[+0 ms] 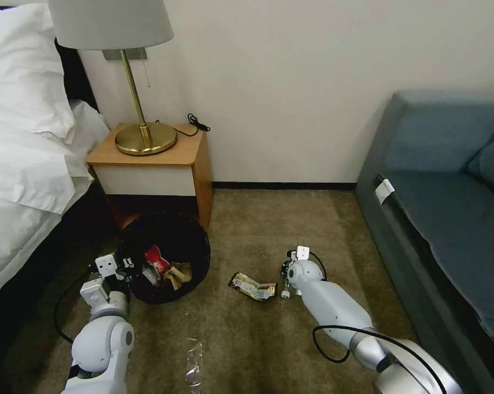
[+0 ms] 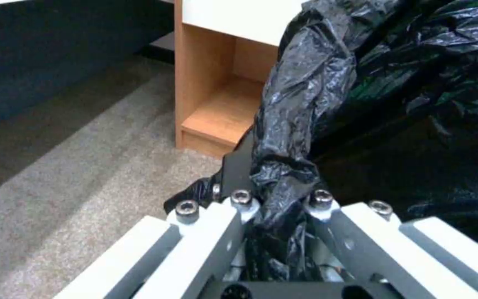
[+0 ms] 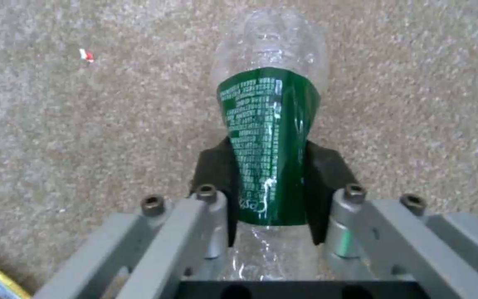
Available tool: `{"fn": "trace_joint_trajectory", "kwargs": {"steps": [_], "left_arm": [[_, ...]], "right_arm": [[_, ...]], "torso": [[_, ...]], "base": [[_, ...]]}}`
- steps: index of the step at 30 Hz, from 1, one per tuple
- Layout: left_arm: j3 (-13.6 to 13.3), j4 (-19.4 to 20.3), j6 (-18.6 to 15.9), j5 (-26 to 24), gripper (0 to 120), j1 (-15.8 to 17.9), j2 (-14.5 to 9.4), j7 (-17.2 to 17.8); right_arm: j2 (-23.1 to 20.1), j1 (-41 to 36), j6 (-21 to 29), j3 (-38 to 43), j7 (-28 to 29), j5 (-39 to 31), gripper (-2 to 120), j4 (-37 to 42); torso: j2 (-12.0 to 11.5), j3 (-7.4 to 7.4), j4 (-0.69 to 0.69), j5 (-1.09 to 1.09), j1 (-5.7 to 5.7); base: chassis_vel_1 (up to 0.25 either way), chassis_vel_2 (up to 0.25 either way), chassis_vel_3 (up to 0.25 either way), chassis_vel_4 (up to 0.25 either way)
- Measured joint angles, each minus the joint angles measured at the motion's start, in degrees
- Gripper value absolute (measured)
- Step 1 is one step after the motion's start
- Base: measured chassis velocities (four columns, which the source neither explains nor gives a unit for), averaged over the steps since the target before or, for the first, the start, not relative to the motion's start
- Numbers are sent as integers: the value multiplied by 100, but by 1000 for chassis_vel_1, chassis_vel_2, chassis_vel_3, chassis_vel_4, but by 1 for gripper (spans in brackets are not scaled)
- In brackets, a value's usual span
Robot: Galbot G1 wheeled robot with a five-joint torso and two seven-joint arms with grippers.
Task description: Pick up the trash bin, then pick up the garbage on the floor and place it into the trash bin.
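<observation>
While the trash bin (image 1: 167, 257) was held up off the carpeted floor (image 1: 258, 339) just in front of the wooden nightstand (image 1: 159, 164), the left pincer (image 2: 275, 182) was clamped on the black bag folded over its rim, and inside lay a crumpled red-and-white wrapper (image 1: 156, 261) and a brown paper bag (image 1: 177, 275). The right pincer (image 3: 267, 182) was closed around the green-labelled plastic bottle (image 3: 267, 137) low over the carpet, with the flat dark-and-gold wrapper (image 1: 252, 287) lying between it and the bin.
</observation>
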State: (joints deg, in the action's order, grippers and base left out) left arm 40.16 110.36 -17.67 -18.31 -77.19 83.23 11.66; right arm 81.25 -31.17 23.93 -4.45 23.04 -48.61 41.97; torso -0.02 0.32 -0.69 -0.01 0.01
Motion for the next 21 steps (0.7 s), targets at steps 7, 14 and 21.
{"fn": "trace_joint_trajectory", "kwargs": {"steps": [7, 14, 21], "left_arm": [[-21, -54, 5, -4, 2, 12, 0, -12], [-26, -77, 17, -6, 2, 25, 2, -19], [-25, -139, 35, -49, 2, 19, -20, -36]], "right_arm": [[-47, -45, -62, 11, -12, 74, 14, 29], [-57, -51, -99, 19, -15, 163, 14, 67], [-323, -162, -266, 139, 59, 377, 14, 744]], "torso": [[0, 0, 0, 0, 0], [0, 0, 0, 0, 0], [0, 0, 0, 0, 0]], "base": [[0, 0, 0, 0], [0, 0, 0, 0], [0, 0, 0, 0]]}}
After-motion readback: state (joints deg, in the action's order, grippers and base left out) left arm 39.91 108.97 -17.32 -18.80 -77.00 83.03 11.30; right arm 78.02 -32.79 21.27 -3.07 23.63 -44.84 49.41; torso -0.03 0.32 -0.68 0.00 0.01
